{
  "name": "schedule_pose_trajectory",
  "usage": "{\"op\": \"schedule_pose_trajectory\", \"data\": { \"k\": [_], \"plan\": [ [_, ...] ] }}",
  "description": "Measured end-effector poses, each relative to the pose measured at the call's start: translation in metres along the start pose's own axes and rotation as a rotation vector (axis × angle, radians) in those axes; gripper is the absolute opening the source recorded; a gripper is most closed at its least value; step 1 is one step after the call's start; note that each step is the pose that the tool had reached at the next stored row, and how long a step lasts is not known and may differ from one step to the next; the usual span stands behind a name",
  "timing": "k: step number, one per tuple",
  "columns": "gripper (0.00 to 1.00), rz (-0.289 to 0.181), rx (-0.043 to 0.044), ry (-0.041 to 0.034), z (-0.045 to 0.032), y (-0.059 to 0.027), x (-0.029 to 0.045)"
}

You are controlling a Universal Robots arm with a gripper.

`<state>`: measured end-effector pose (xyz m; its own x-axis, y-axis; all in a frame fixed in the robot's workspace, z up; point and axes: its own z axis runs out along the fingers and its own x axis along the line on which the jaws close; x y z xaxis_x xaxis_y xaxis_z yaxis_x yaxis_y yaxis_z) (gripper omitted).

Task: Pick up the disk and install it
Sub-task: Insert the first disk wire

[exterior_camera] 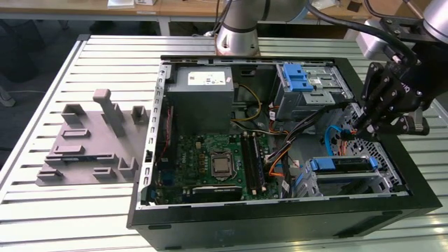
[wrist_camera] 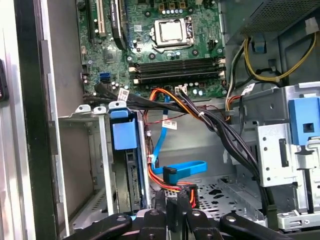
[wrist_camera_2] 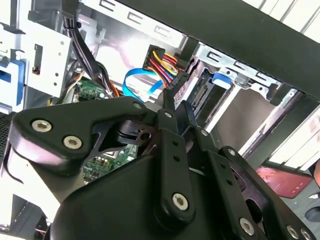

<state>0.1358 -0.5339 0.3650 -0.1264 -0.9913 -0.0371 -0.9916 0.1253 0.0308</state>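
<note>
Gripper (exterior_camera: pixel 359 129) empty near power connector (wrist_camera: pixel 186 194), over case's (exterior_camera: pixel 280 220) right side in exterior view. Disk (exterior_camera: pixel 340 164) seated in cage (exterior_camera: pixel 389 178), just beside.

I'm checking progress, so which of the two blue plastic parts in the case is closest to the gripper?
The blue-framed disk in the lower drive cage, just below the gripper; the blue latch sits farther off, beside the power supply.

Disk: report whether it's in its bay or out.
In. The disk sits inside the drive cage, its blue carrier showing at the cage's opening in the first wrist view.
</note>
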Motion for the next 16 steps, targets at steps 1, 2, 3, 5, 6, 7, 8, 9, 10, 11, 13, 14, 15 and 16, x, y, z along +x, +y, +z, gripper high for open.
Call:
{"op": "schedule_pose_trajectory", "data": {
  "k": [1,2,3,5,6,7,8,9,10,11,13,14,15,16],
  "plan": [
    [0.24,0.001,-0.0001,0.0000,0.0001,0.0001,-0.0008],
    [0.24,0.001,-0.0002,0.0001,0.0001,0.0002,-0.0022],
    [0.24,0.002,-0.0007,0.0007,0.0002,0.0001,-0.0042],
    [0.24,0.004,-0.0028,0.0016,0.0003,-0.0002,-0.0075],
    [0.24,0.005,-0.0046,0.0020,0.0004,-0.0006,-0.0090],
    [0.24,0.005,-0.0067,0.0023,0.0005,-0.0011,-0.0106],
    [0.24,0.006,-0.0090,0.0026,0.0006,-0.0015,-0.0122],
    [0.24,0.007,-0.0114,0.0028,0.0007,-0.0020,-0.0132],
    [0.24,0.007,-0.0137,0.0030,0.0009,-0.0028,-0.0136],
    [0.24,0.008,-0.0158,0.0034,0.0010,-0.0037,-0.0141],
    [0.24,0.010,-0.0202,0.0041,0.0013,-0.0053,-0.0149],
    [0.24,0.010,-0.0220,0.0042,0.0015,-0.0061,-0.0151],
    [0.24,0.010,-0.0222,0.0045,0.0018,-0.0064,-0.0152],
    [0.24,0.012,-0.0220,0.0061,0.0022,-0.0065,-0.0152]
  ]
}}
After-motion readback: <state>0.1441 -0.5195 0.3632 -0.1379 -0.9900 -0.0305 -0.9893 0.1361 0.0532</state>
